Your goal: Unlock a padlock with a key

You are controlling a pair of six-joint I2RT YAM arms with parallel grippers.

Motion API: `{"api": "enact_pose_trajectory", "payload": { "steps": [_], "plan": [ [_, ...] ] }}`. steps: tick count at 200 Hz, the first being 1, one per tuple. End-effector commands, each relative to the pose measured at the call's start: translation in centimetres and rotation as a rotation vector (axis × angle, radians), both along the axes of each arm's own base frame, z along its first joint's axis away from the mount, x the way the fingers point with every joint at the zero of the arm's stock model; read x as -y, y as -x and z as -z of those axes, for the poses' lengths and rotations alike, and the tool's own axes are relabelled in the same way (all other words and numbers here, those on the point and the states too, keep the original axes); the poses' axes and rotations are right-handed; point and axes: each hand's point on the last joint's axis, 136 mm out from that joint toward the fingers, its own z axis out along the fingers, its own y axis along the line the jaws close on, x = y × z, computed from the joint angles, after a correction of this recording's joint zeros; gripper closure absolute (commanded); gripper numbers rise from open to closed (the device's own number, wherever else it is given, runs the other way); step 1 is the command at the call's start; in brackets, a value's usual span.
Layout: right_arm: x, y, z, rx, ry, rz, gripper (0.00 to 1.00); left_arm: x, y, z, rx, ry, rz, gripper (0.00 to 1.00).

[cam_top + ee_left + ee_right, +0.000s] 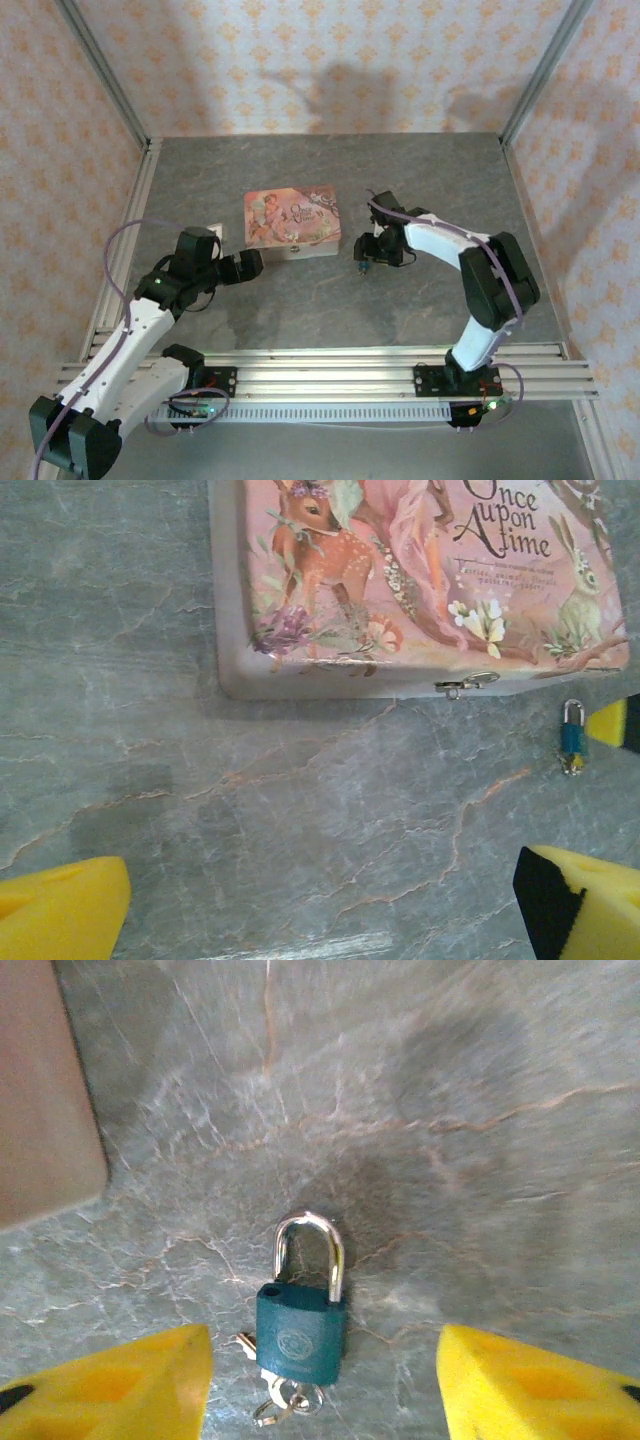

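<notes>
Top external view: grey stone-look table (pixel 200 180), with pink tin box (pixel 292 222) at its middle. Next the left gripper (pixel 320 905), spread wide over bare table by the box front, holding nothing. Likewise the right gripper (pixel 325 1360), wide, its fingers straddling the padlock (pixel 300 1328), which lies flat just right of the box. The shackle (pixel 312 1245) is out of its hole on one side, so judged unlocked; nothing gripped yet. The key (pixel 275 1400) is pale metal at the padlock's base. Cannot tell whether it is inserted or merely lying against it.
</notes>
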Motion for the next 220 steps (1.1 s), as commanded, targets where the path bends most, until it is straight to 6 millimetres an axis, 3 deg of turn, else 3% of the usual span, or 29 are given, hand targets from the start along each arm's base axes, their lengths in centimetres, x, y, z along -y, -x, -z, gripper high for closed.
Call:
{"api": "enact_pose_trajectory", "payload": {
  "steps": [1,30,56,74,94,124,168,220],
  "plan": [
    [1.9,-0.5,-3.9,0.135,0.043,0.045,0.27,-0.9,-0.2,-1.4,0.029,-0.082,0.008,0.0],
    [5.8,-1.3,-9.7,0.405,0.148,0.123,0.16,-2.5,-2.1,-3.5,0.103,-0.201,-0.027,0.0],
    [11.1,-1.1,-14.9,0.698,0.291,0.273,0.01,-4.4,-5.1,-5.2,0.188,-0.336,-0.071,0.0],
    [14.8,-0.4,-16.2,0.862,0.425,0.355,0.01,-6.3,-7.0,-5.3,0.221,-0.445,-0.115,0.0],
    [18.0,0.4,-15.7,0.979,0.536,0.438,0.01,-8.1,-8.8,-4.5,0.259,-0.507,-0.148,0.0],
    [21.5,0.8,-13.1,1.011,0.478,0.613,0.01,-9.0,-10.5,-2.2,0.31,-0.595,-0.084,0.0],
    [22.8,-0.5,-10.9,1.094,0.444,0.621,0.01,-11.9,-11.0,0.2,0.417,-0.562,-0.257,0.0],
    [22.7,-3.9,-8.3,1.109,0.413,0.557,0.01,-12.8,-11.2,1.9,0.562,-0.499,-0.344,0.0]
  ]
}}
